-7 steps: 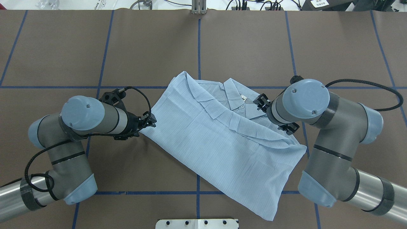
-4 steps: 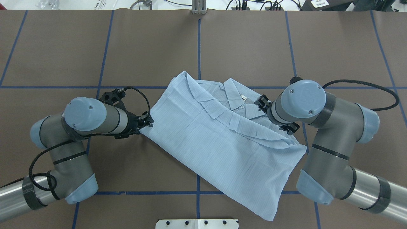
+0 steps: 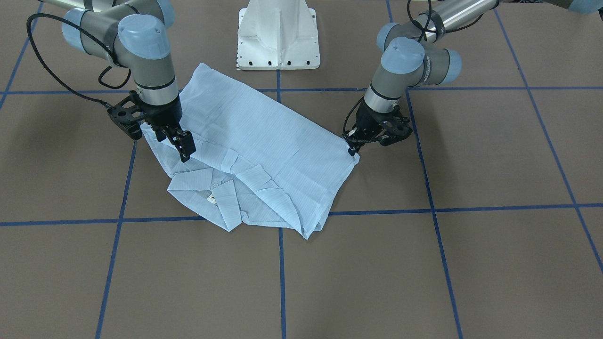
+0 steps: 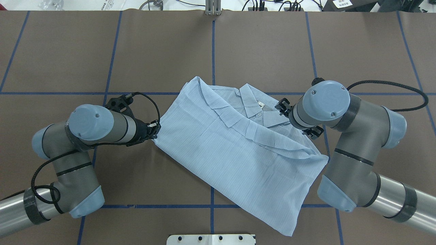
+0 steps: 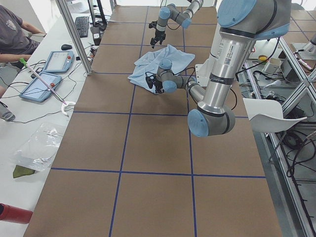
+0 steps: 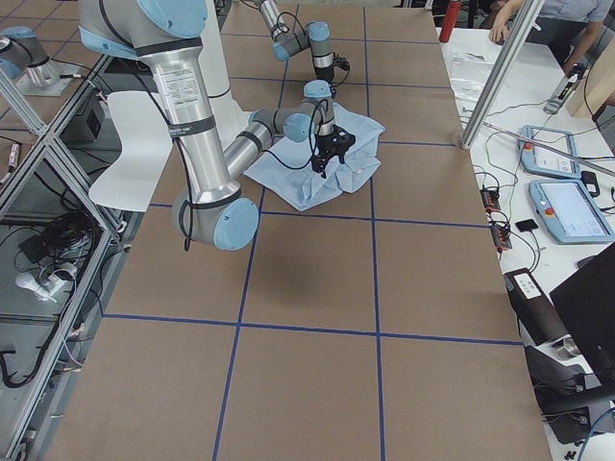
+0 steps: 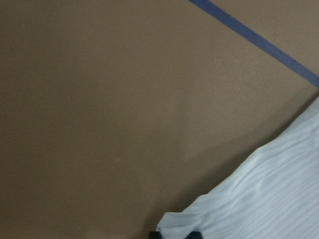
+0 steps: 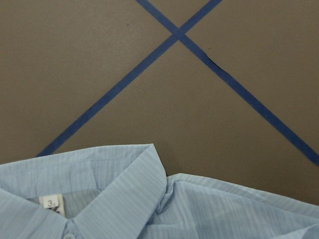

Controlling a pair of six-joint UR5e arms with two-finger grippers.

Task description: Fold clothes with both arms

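On the table's middle lies the shirt. At its 9 o'clock corner the left gripper is clamped (front view only); the right gripper, jaws wide open, hovers near the collar.

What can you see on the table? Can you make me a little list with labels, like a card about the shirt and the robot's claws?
Shirt: pale blue shirt, partly folded, lying flat and slantwise on the table
Collar: collar at the far end, with a small neck label
Left claw: left claw low at the shirt's side edge; grip not clear
Right claw: right claw pointing down over the cloth beside the collar; wide open
Table: brown table crossed by blue tape lines
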